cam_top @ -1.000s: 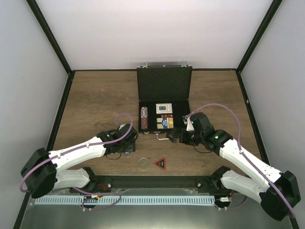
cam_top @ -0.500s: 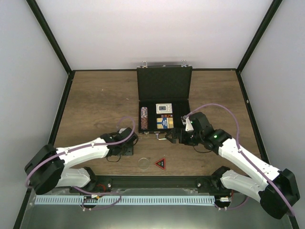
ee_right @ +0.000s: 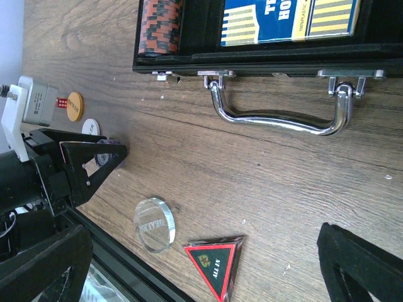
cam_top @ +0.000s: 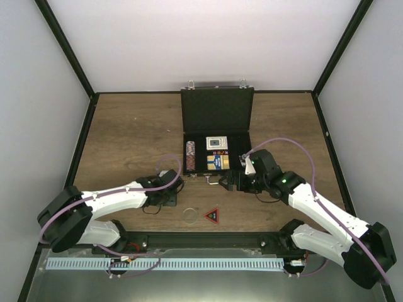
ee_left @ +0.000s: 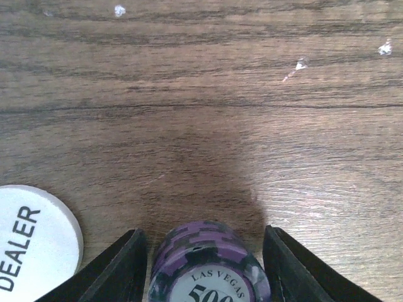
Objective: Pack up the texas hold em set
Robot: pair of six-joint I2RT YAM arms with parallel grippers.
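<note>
The black case (cam_top: 237,162) lies open at the table's middle, lid upright, with an orange-black chip stack (cam_top: 190,156) and two card decks (cam_top: 217,143) inside. My left gripper (cam_top: 169,194) is low at the table, open, its fingers (ee_left: 119,270) on either side of a purple chip stack (ee_left: 208,264) with a gap on each side. A white dealer button (ee_left: 31,236) lies just to its left. My right gripper (ee_right: 204,234) is open and empty, hovering in front of the case handle (ee_right: 277,116), behind the red-black triangle (ee_right: 217,264).
A clear dealer button (cam_top: 189,215) lies next to the triangle (cam_top: 212,216) near the front edge. An orange chip (ee_right: 75,107), a red die (ee_right: 62,102) and a white button (ee_right: 91,128) lie by the left gripper. The black front rail (cam_top: 208,239) runs close behind.
The left arm has come down a little and settled around the purple chips. The right gripper has barely moved.
</note>
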